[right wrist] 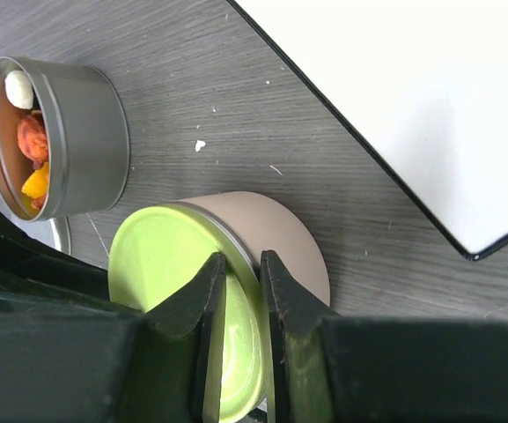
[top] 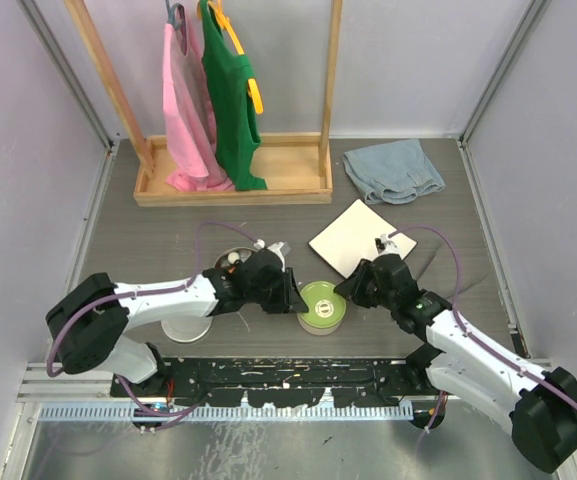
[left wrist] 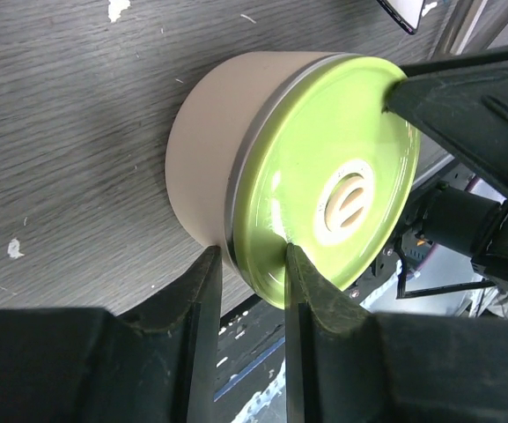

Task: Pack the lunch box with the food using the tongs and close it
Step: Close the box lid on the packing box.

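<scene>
Both arms grip the same lime-green lid (left wrist: 324,167), which sits on a pale-walled tin (left wrist: 205,150) of the lunch box. This tin stands on the counter (right wrist: 192,70), between the open tin (right wrist: 86,132) and the white plate (right wrist: 412,88). The left end effector (left wrist: 254,260) is clamped on the rim, one finger on the lid's face and the other against the tin wall. The right end effector (right wrist: 241,260) is closed narrowly over the opposite rim. The open tin holds food (right wrist: 32,141). The lid looks seated, though part of its edge is hidden. Uneven pressure could cock the lid, or shove this tin into its open neighbour and spill food.
</scene>
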### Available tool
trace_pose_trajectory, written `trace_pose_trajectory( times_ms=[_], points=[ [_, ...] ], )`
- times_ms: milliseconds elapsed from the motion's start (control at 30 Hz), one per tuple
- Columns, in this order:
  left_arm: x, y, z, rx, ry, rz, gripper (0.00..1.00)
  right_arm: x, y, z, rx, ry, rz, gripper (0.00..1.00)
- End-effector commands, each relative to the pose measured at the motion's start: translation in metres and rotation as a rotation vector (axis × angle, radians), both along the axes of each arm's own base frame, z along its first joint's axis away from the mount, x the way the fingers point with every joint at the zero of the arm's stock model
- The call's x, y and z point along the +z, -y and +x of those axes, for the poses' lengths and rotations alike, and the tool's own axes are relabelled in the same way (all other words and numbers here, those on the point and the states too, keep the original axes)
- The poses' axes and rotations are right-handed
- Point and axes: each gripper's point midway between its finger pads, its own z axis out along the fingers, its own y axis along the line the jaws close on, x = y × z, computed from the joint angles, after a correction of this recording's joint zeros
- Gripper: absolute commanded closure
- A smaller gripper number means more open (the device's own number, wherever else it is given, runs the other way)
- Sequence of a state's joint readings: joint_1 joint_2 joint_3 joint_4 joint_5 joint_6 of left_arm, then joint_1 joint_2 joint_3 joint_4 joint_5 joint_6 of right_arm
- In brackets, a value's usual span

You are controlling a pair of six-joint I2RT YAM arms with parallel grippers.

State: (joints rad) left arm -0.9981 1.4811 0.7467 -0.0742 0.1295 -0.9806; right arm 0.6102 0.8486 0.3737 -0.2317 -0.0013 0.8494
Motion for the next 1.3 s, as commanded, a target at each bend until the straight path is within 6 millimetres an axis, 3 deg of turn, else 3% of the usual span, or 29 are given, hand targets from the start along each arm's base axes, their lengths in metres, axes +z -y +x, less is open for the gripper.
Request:
trace_pose_trajectory(
  times_ms=[0, 100, 200, 333, 500, 700, 900, 1000, 1067, 1167, 1267],
  points=[
    [-0.075, -0.041, -0.037, -0.07, -0.118, 0.261, 0.8, -0.045, 0.006, -0.036, 0.072, -0.202, 0.015, 0.92],
    [-0.07, -0.038, -0.033, -0.055, -0.112, 0.269, 0.78, -0.034, 0.009, -0.033, 0.075, -0.188, -0.002, 0.75],
    [-0.066, -0.038, -0.03, -0.039, -0.105, 0.273, 0.77, -0.017, 0.026, -0.022, 0.021, -0.134, -0.09, 0.53],
    [-0.063, -0.04, -0.028, -0.027, -0.1, 0.284, 0.74, 0.003, 0.037, -0.018, 0.011, -0.098, -0.152, 0.43],
    [-0.062, -0.041, -0.028, -0.034, -0.098, 0.298, 0.74, -0.007, 0.036, -0.027, -0.016, -0.148, -0.115, 0.43],
    [-0.059, -0.043, -0.026, -0.038, -0.087, 0.308, 0.74, -0.033, 0.03, -0.04, -0.084, -0.183, 0.024, 0.68],
    [-0.056, -0.037, -0.028, -0.068, -0.092, 0.292, 0.76, -0.048, 0.032, -0.039, -0.2, -0.172, 0.142, 0.81],
    [-0.055, -0.035, -0.028, -0.076, -0.091, 0.287, 0.77, -0.039, 0.025, -0.035, -0.198, -0.134, 0.221, 0.8],
    [-0.049, -0.035, -0.026, -0.07, -0.08, 0.281, 0.75, -0.033, 0.027, -0.032, -0.205, -0.115, 0.212, 0.71],
    [-0.034, -0.032, -0.021, -0.057, -0.046, 0.257, 0.66, -0.024, 0.044, -0.028, -0.245, -0.091, 0.106, 0.59],
    [-0.012, -0.029, -0.012, -0.055, 0.01, 0.234, 0.55, -0.003, 0.055, -0.018, -0.238, -0.038, 0.006, 0.53]
  ],
)
